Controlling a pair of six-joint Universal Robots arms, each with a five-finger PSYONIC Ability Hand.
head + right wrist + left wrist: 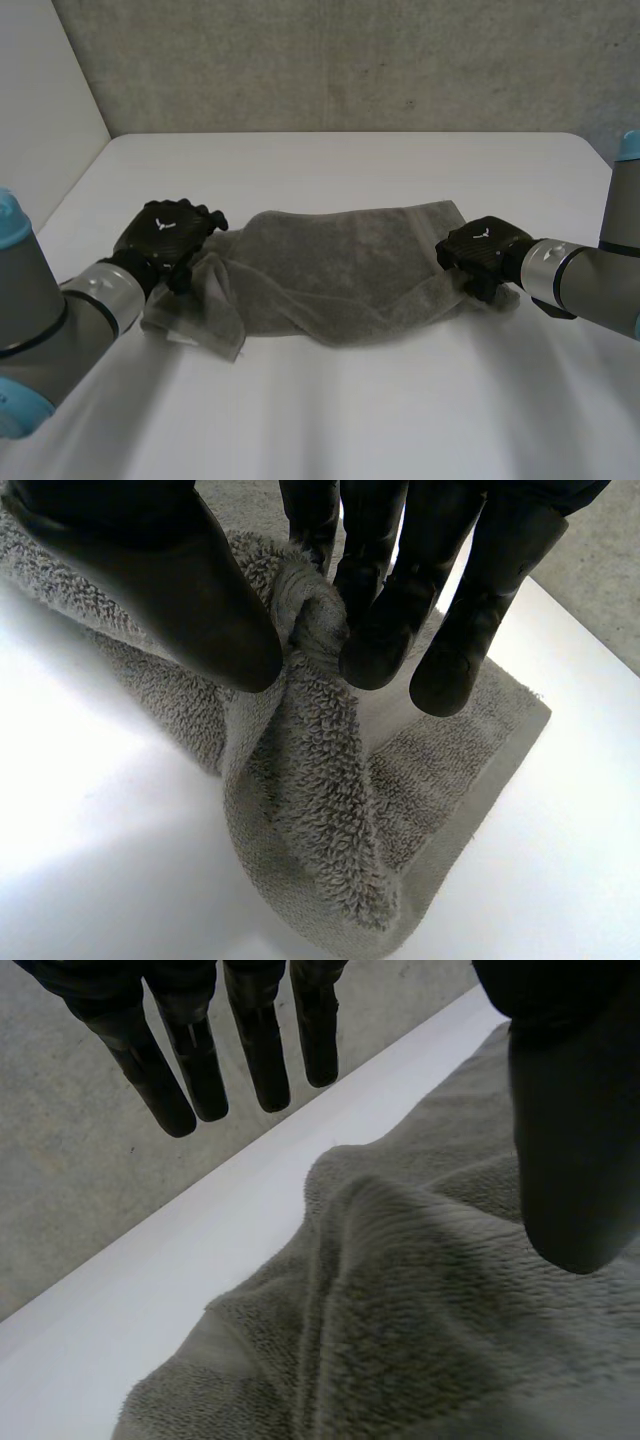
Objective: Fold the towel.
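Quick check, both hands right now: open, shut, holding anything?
Left hand: open, fingers straight, above the towel.
Right hand: shut on the towel, pinching a bunched edge.

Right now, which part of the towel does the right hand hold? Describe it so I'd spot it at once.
On the white table lies a grey towel. At its end by the right hand, a bunched fold is pinched between thumb and fingers. Unlike the flat hemmed corner beside it, it is raised off the table in a roll.
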